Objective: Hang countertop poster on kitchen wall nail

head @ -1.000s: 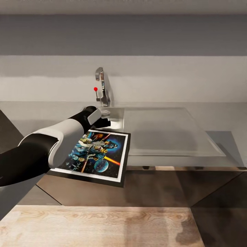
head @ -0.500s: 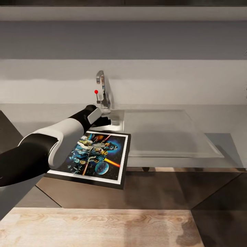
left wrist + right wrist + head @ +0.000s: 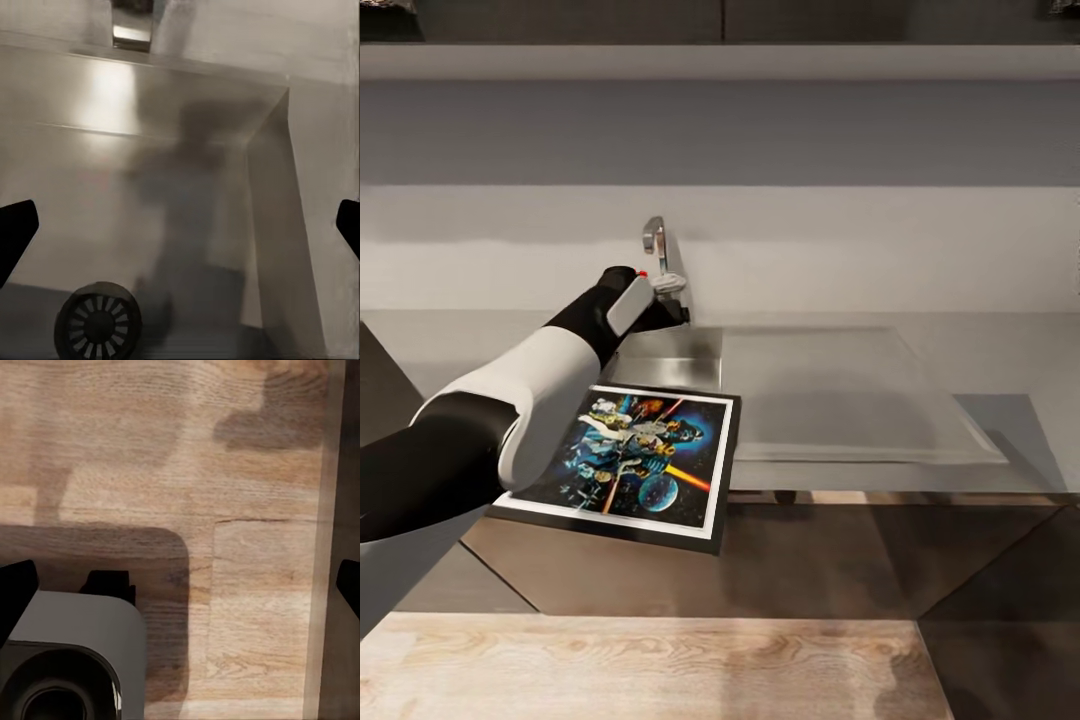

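The black-framed poster (image 3: 645,460) lies flat on the grey kitchen countertop (image 3: 980,350), and its near edge overhangs the counter front. My left forearm crosses over its left side and hides that part. My left gripper (image 3: 672,306) hovers beyond the poster's far edge, above the steel sink (image 3: 680,360) and just in front of the tap (image 3: 656,242). In the left wrist view the gripper (image 3: 180,229) is open over the sink floor, near the round drain (image 3: 100,325), with nothing between its fingertips (image 3: 15,229). My right gripper (image 3: 180,589) is open and empty above the wooden floor (image 3: 247,472).
A flat draining surface (image 3: 840,390) lies to the right of the sink basin. A grey wall and a shelf edge (image 3: 760,60) run behind the counter. Dark cabinets (image 3: 810,550) stand below the worktop. Part of my own base (image 3: 67,660) sits under the right gripper.
The left gripper has risen from just past the poster's far edge up towards the tap. The poster has stayed put. The head view has tilted up slightly.
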### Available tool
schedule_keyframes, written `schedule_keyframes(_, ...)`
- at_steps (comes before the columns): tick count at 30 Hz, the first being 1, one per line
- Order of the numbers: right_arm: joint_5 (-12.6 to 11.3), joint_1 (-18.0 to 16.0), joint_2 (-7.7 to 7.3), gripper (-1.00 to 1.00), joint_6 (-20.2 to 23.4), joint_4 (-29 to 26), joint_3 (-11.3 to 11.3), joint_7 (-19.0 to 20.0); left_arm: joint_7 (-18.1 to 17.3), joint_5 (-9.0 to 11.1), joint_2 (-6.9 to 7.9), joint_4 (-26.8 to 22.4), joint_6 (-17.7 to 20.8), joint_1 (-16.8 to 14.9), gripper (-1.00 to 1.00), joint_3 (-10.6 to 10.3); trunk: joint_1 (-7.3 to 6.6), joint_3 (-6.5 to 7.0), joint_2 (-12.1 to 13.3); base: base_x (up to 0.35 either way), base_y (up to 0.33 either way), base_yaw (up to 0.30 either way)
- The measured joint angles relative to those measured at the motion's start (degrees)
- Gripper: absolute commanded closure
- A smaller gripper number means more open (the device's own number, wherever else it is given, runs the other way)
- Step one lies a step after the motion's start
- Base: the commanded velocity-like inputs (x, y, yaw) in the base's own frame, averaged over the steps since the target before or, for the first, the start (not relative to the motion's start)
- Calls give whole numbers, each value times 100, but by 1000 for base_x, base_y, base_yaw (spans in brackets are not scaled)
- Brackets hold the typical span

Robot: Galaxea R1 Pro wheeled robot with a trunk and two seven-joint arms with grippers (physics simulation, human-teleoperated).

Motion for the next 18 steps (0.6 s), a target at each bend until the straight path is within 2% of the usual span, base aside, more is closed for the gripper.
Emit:
schedule_keyframes(5,0,0,-6,-100,-1,0,-3,0,-13,22,118,-558,451,1,-100,17,0,47,0,0,0,0)
schedule_keyframes(8,0,1,-8,-100,-5,0,-3,0,-26,163,175,-810,598,1,-100,17,0,75,0,0,0,0)
schedule_keyframes(11,0,1,-8,-100,-6,-5,-3,0,-37,568,204,-987,837,1,-100,18,0,103,0,0,0,0)
schedule_keyframes(12,0,2,-8,-100,-6,-6,-3,0,-41,828,232,-1124,976,1,-100,15,0,113,0,0,0,0)
schedule_keyframes(13,0,1,-9,-100,-6,-7,-3,0,-43,966,257,-1211,1049,1,-100,12,0,122,0,0,0,0)
schedule_keyframes(15,0,0,-9,-100,-6,-8,-3,0,-53,1519,376,-1721,1342,8,-100,3,0,141,0,0,0,0)
schedule_keyframes(16,0,0,-9,-100,-7,-8,-3,0,-55,1646,407,-1918,1409,13,-100,0,0,150,0,0,0,0)
schedule_keyframes(17,0,0,-9,-100,-7,-8,-3,0,-58,1882,479,-2335,1502,35,-100,-3,-1,160,-1,0,0,0)
schedule_keyframes(18,0,0,-9,-100,-7,-8,-3,0,-59,1986,526,-2575,1540,67,-100,-8,0,169,0,0,0,0)
